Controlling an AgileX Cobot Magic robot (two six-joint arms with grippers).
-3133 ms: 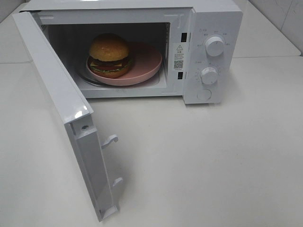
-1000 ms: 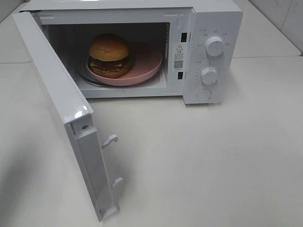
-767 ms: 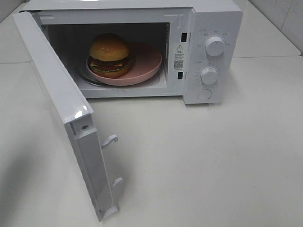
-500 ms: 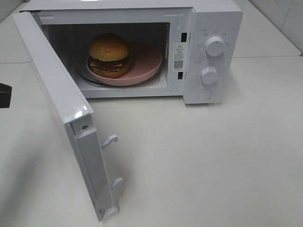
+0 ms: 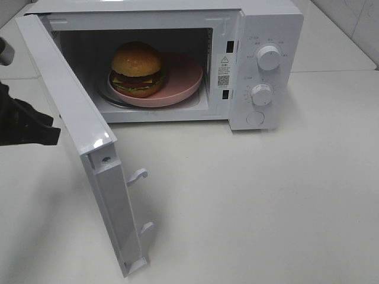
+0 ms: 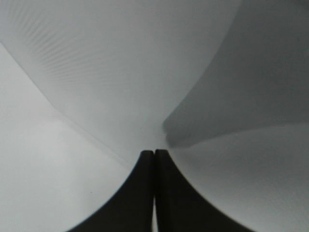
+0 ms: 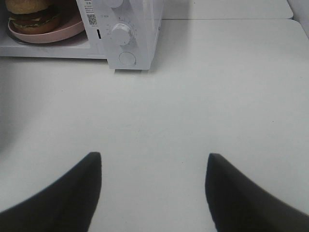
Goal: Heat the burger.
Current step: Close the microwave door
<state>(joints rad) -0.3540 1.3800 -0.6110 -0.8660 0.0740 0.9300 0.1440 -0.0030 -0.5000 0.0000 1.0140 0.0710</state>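
The burger, with a golden bun, lettuce, cheese and a dark patty, sits on a round pink plate inside the white microwave. The microwave's door stands wide open to the left. The burger also shows in the right wrist view. My left gripper is shut and empty at the far left, close to the door's outer face. In its wrist view the left gripper's tips point at that white face. My right gripper is open and empty over the table in front of the microwave.
The microwave's panel has two knobs and a round button. The door's latch hooks stick out from its inner edge. The white table lies in front and to the right.
My left arm has come into view from the left edge and moved towards the outer face of the open door. The burger, plate and door have not moved.
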